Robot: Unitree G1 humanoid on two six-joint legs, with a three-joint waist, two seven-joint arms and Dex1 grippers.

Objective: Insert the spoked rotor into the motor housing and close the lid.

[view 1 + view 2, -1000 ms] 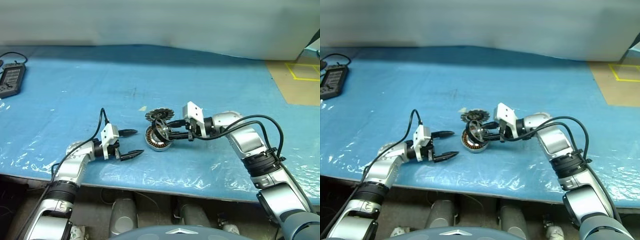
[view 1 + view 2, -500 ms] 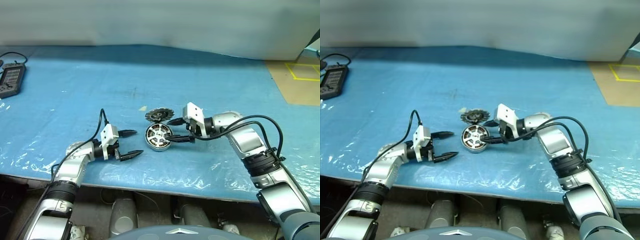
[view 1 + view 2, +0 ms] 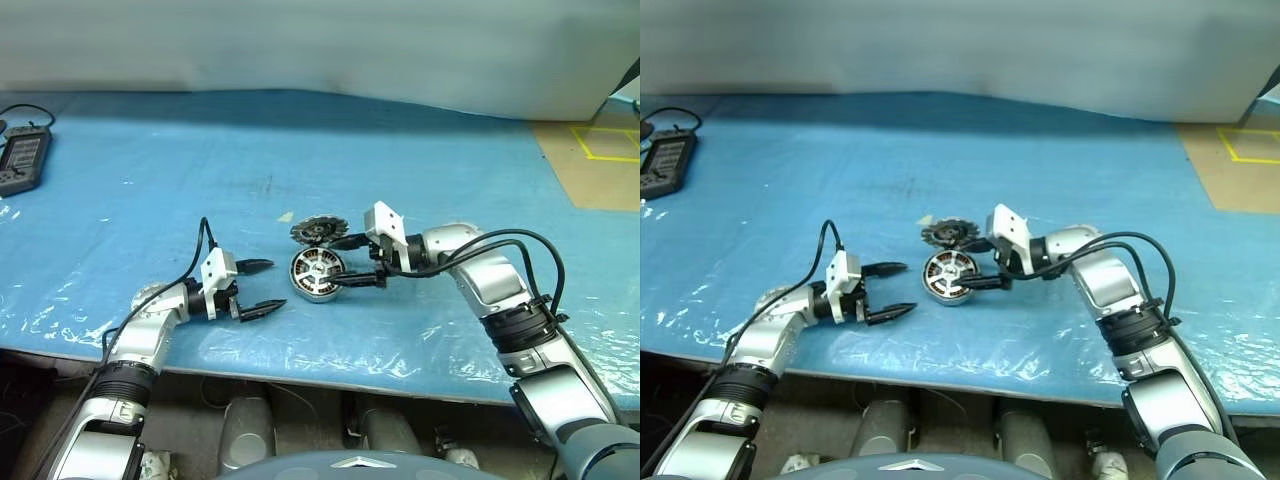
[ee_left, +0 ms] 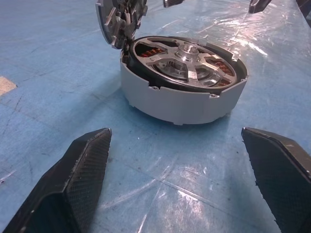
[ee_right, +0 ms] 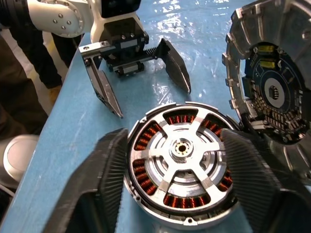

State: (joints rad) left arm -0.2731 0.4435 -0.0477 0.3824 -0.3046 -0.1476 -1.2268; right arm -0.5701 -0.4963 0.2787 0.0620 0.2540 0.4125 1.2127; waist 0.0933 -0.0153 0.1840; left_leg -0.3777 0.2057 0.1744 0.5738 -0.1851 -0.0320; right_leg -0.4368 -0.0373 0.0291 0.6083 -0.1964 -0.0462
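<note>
A: Where's your housing (image 3: 317,275)?

B: Flat on the blue sheet (image 3: 150,180), mid-table, between your two grippers. Rotor (image 5: 181,148) sits down inside it, spokes up, copper windings showing through the gaps.

A: And your right gripper (image 3: 346,262)?

B: It reaches in from the right, pointing left. Its two fingers straddle the housing, one on the far side, one on the near side. In the right wrist view the pads stand just beside the rim on either side. You can't tell whether they actually touch it, so grip or no grip can't be called.

A: Lid (image 3: 315,231)?

B: Just behind the housing, tilted up on edge and leaning at the rim. Finned edge and a dark inner face with a circuit board show in the right wrist view. It isn't closed over the housing yet. Your far right finger lies right next to it.

A: Left gripper (image 3: 266,288)?

B: Left of the housing, near but apart, pointing at it. Fingers spread wide, nothing between them but sheet.

A: Anything else?

B: Black handheld device (image 3: 22,160) at the far left edge, well apart.
</note>
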